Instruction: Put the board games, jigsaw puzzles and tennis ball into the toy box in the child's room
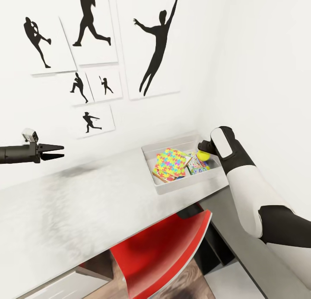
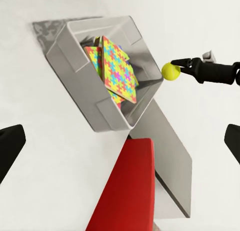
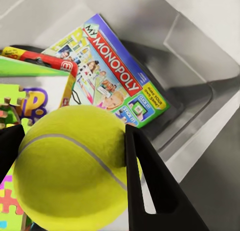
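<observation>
Over toy box – right pincer clamped on tennis ball; left pincer spread, empty.

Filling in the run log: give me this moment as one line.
right gripper: shut on ball, above box rim | left gripper: open, empty, over table | in box: puzzles, games

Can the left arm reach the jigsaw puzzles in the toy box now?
Probably yes: the left gripper is open above the table, and nothing stands before the toy box. The jigsaw puzzles lie uppermost.
</observation>
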